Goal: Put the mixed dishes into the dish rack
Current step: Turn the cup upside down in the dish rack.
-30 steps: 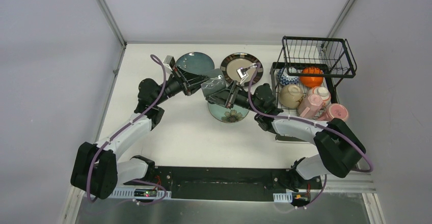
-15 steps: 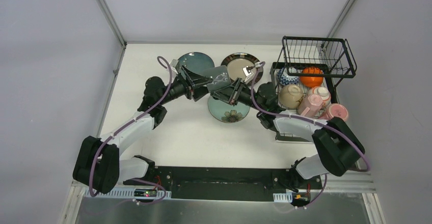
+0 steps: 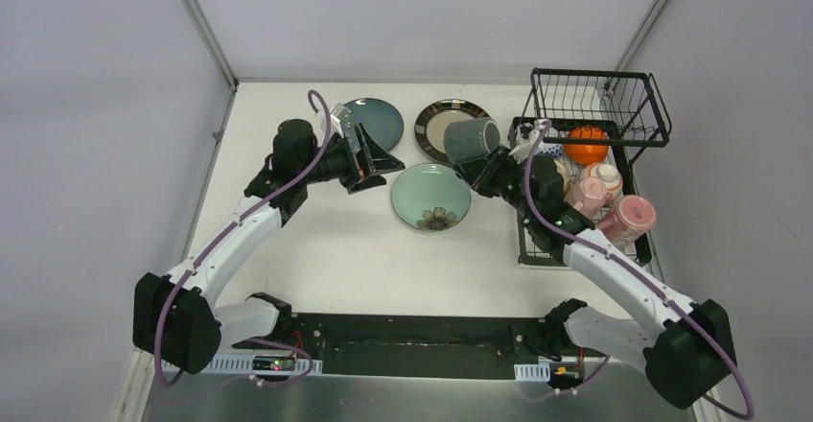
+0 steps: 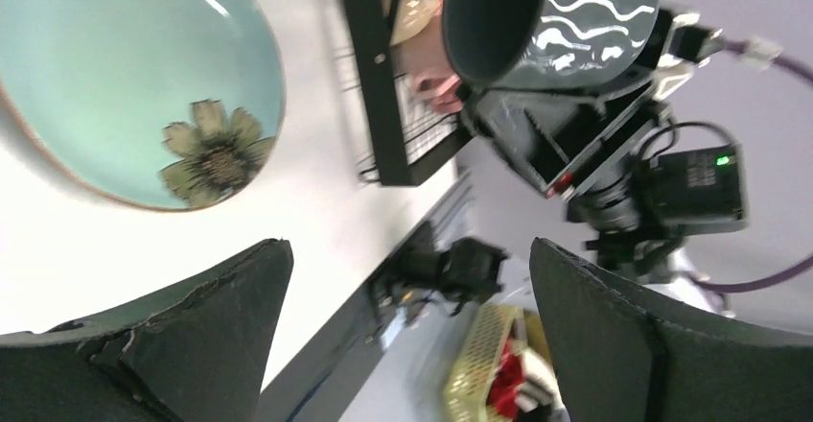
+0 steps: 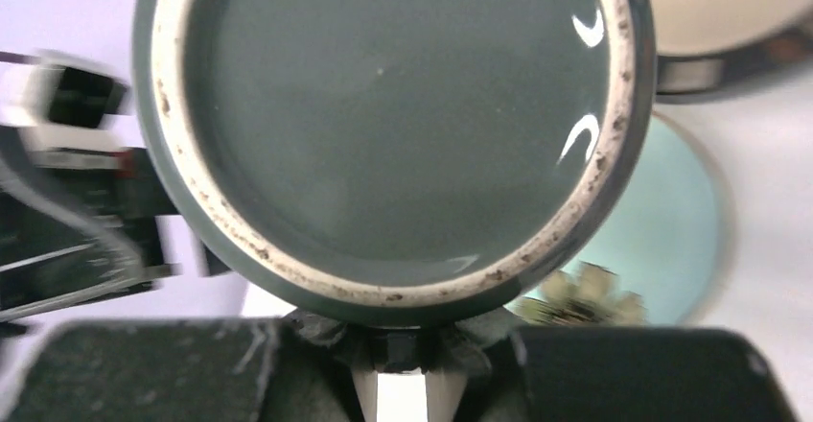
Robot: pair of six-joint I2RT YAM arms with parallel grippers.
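Observation:
My right gripper (image 3: 486, 156) is shut on a grey-green cup (image 3: 472, 139) with white wavy lines and holds it in the air, mouth turned to the left, just left of the dish rack (image 3: 594, 105). In the right wrist view the cup's base (image 5: 383, 115) fills the frame above the right gripper (image 5: 398, 364). My left gripper (image 3: 385, 173) stands open and empty, apart from the cup, between the dark teal plate (image 3: 379, 120) and the mint green flower plate (image 3: 430, 197). The left wrist view shows the left gripper (image 4: 407, 345) with its jaws wide and the cup (image 4: 566, 19) beyond them.
A dark-rimmed beige plate (image 3: 436, 120) lies beside the teal one. The rack's lower tray holds an orange bowl (image 3: 586, 142), a beige bowl and pink cups (image 3: 628, 216). The raised basket is at the back right.
The left gripper opened, let go of the grey-green cup and drew back to the left. The right arm carried the cup up and to the right, toward the rack.

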